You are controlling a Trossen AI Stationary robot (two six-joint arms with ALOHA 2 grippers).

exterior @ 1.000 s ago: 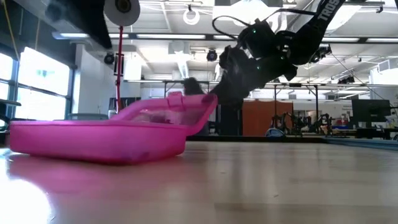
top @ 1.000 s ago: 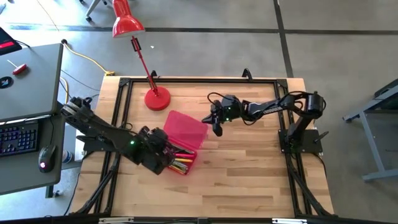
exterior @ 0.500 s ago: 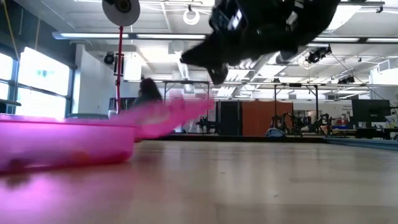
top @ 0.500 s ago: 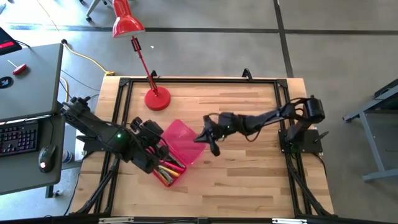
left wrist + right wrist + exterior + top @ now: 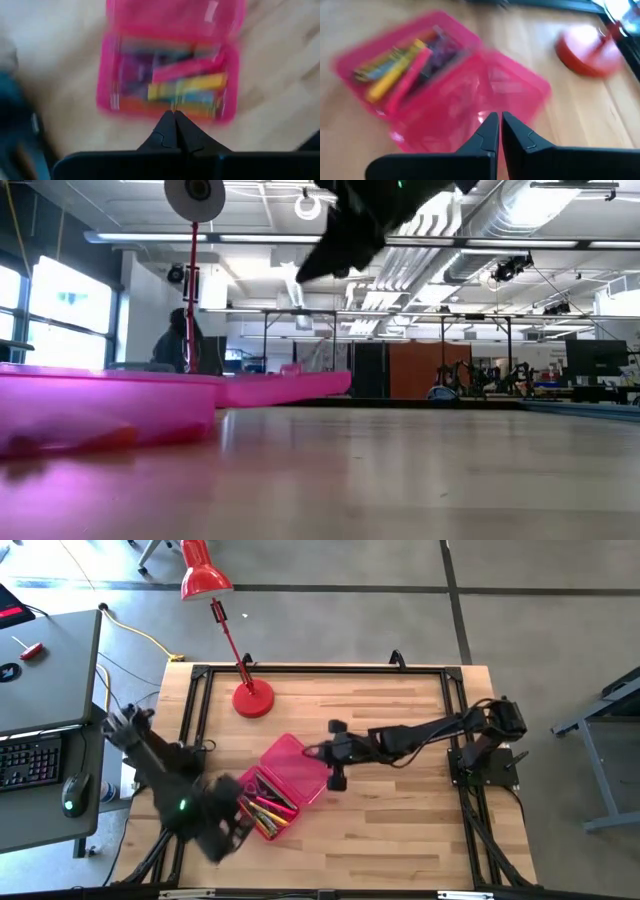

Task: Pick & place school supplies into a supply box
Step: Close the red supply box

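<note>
The hot-pink supply box (image 5: pixel 280 785) lies open on the table, its lid (image 5: pixel 297 762) folded back flat beside the base. Pencils and pens (image 5: pixel 265 808) in yellow, orange, pink and dark colours lie inside the base (image 5: pixel 185 87). My left gripper (image 5: pixel 174 115) is shut and sits off the base's near-left side (image 5: pixel 232 825), blurred. My right gripper (image 5: pixel 499 116) is shut and hovers above the lid's right edge (image 5: pixel 312 752). The low view shows it well clear of the lid (image 5: pixel 305 275). The scissors do not show plainly.
A red desk lamp stands with its round base (image 5: pixel 252 700) near the table's far-left corner, its pole leaning out past the far edge to the shade (image 5: pixel 205 580). Bare wood stretches right of and in front of the box. A black frame (image 5: pixel 320 668) borders the table.
The box lid has swung from half raised down to lying flat open, and the box has turned and slid a little toward the near-left. My right gripper moved left and nearer over the lid, then rose. My left gripper drew back from the box base toward the near-left edge.
</note>
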